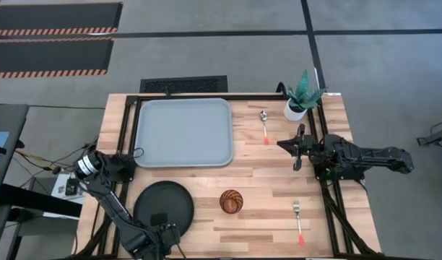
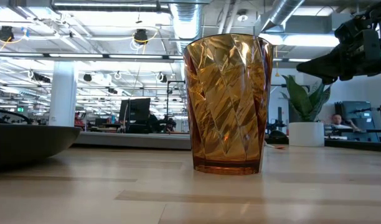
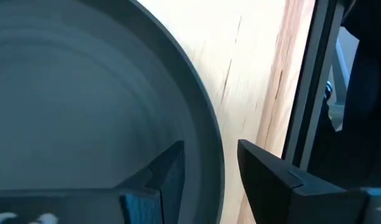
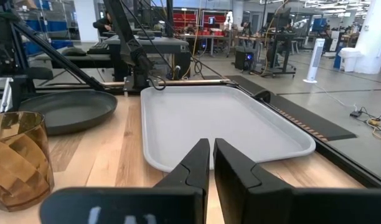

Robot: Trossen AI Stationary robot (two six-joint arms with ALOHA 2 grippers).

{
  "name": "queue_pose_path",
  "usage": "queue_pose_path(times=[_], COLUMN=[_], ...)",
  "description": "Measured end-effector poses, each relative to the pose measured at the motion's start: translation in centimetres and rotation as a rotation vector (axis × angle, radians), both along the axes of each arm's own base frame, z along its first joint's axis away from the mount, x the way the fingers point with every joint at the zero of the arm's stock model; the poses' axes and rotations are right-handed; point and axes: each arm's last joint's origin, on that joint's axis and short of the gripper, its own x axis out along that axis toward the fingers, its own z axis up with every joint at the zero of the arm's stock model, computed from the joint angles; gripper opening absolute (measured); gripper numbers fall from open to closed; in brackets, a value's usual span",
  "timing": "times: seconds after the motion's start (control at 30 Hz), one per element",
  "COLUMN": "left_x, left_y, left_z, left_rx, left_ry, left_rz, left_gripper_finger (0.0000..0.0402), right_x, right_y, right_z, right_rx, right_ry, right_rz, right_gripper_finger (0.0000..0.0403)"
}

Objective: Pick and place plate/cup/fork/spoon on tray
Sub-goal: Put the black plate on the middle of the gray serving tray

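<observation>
At the near left edge of the tabletop [image 1: 264, 170], your left tool [image 3: 209, 171] straddles the rim of the black plate [image 1: 163, 206]: one finger sits inside the rim, the other outside it, spread and not yet clamped. The plate lies directly near-side of the empty grey-blue tray [image 1: 185, 132], so the carry runs straight away toward the far edge. Your right tool [image 4: 211, 163], fingers pressed together and holding nothing, hovers right of the tray, between the spoon [image 1: 264, 124] and the fork [image 1: 298, 220]. The amber cup [image 1: 231, 201] stands just right of the plate.
</observation>
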Motion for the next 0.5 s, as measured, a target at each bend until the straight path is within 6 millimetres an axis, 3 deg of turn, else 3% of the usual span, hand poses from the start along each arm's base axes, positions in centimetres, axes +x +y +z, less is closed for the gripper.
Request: queue_pose_path(times=[0.33,0.5], left_x=[0.0,0.0], left_y=[-0.4,-0.4], left_z=[-1.4,-1.4], left_rx=[0.021,0.025], left_ry=[0.035,0.039], left_rz=[-0.017,-0.042], left_gripper_finger=[0.0123,0.0078], right_x=[0.0,0.0], right_y=[0.0,0.0], right_z=[0.0,0.0], right_rx=[0.0,0.0], right_ry=[0.0,0.0], right_rz=[-0.001,0.0], right_gripper_finger=[0.0048,0.0048])
